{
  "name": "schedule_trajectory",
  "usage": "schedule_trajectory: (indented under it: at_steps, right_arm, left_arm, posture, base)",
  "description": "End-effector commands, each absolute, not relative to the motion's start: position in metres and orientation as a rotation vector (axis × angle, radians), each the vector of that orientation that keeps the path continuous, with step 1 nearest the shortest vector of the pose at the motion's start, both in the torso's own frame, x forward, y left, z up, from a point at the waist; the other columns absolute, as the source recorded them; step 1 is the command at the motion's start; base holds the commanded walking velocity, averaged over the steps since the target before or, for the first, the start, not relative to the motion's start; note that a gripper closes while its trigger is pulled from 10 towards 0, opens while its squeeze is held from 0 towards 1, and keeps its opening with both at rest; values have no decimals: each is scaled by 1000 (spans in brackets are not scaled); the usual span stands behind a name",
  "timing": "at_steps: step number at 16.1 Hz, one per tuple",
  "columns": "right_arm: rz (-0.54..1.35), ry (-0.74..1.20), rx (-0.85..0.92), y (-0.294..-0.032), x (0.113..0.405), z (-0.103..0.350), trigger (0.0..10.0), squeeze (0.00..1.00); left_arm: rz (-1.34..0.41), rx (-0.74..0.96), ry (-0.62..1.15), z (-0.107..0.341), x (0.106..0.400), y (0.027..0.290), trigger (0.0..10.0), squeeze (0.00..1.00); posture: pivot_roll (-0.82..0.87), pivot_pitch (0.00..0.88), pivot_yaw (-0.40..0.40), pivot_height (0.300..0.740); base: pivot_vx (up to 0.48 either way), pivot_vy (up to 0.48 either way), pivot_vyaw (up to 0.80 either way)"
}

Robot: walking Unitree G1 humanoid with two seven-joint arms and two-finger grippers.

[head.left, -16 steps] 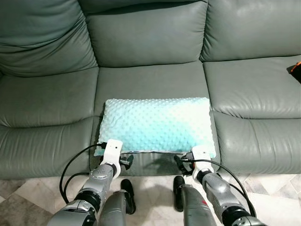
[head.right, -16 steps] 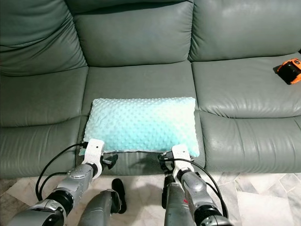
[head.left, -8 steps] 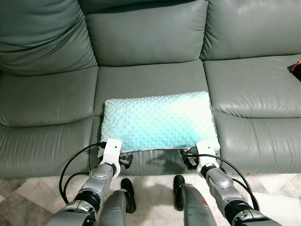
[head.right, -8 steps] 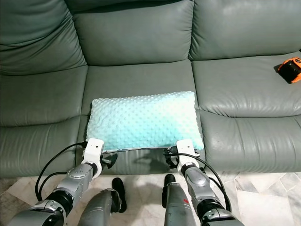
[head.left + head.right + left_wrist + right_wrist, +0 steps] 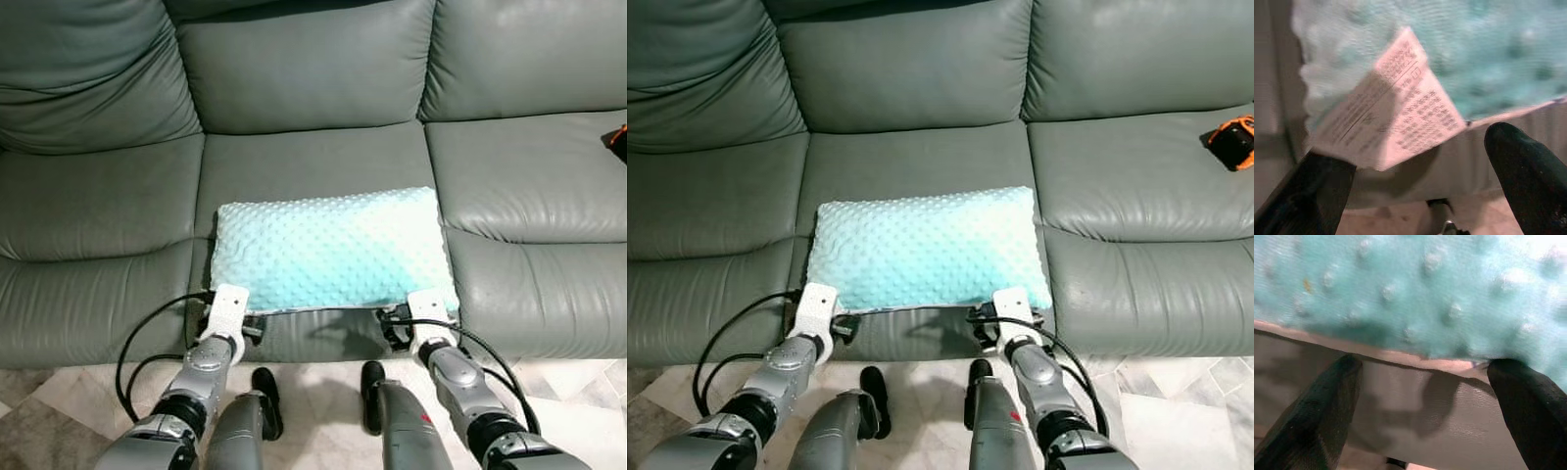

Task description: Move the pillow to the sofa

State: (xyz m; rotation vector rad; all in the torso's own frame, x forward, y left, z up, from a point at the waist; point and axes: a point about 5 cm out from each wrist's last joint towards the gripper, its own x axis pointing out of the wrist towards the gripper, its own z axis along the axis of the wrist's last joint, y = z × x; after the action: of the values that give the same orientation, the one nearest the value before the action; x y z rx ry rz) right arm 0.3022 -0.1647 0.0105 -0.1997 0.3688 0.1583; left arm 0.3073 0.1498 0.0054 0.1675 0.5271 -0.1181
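**Pillow down on the sofa, grippers let go**

Vs. a second ago, the pillow's (image 5: 331, 251) right end has swung a bit farther back onto the seat, so it now lies slightly skewed. Our right gripper (image 5: 397, 323) has shifted outward to sit under the pillow's right front corner, and our left gripper (image 5: 231, 326) has drawn a touch away from the left front corner.

Pillow is now flat on the middle seat cushion of the grey sofa (image 5: 88, 225), its front edge reaching the cushion's lip and its right corner just over the seam to the next cushion.

Both claws are spread, holding nothing. In the left wrist view the two black fingers (image 5: 1528, 171) stand wide apart w/ the pillow's white care label (image 5: 1396, 115) hanging between them, not pinched. In the right wrist view the fingers (image 5: 1327, 411) flank the pillow's hem, gap clear, no contact that we can see.

An orange object (image 5: 1230, 140) lies on the right-hand cushion, well apart from the pillow.

Progress, as we judge it: task basically done. Pillow rests on the sofa and is released. What's left is prob. just pulling both arms back w/o snagging the label or dragging the front edge off the lip.
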Motion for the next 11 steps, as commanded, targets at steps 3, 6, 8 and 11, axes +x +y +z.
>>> schedule_trajectory:
  at_steps: [3,6,8,11]
  right_arm:
    - [165,409,-172,-164,292,-1,10000,0]
    - [214,380,-117,-153,289,-1,10000,0]
    - [284,375,-58,-140,279,-7,10000,0]
    - [358,369,-18,-129,269,-10,10000,0]
  left_arm:
    - [-93,189,574,-7,295,158,10000,0]
    - [-128,182,603,-14,286,167,10000,0]
    - [-150,190,649,-27,268,184,10000,0]
    - [-161,194,713,-39,247,204,10000,0]
  posture:
    - [-43,446,93,740]
    - [-55,432,83,740]
    - [-75,377,73,740]
    - [-93,323,62,740]
  base:
    - [0,0,0]
    - [0,0,0]
    - [0,0,0]
    - [0,0,0]
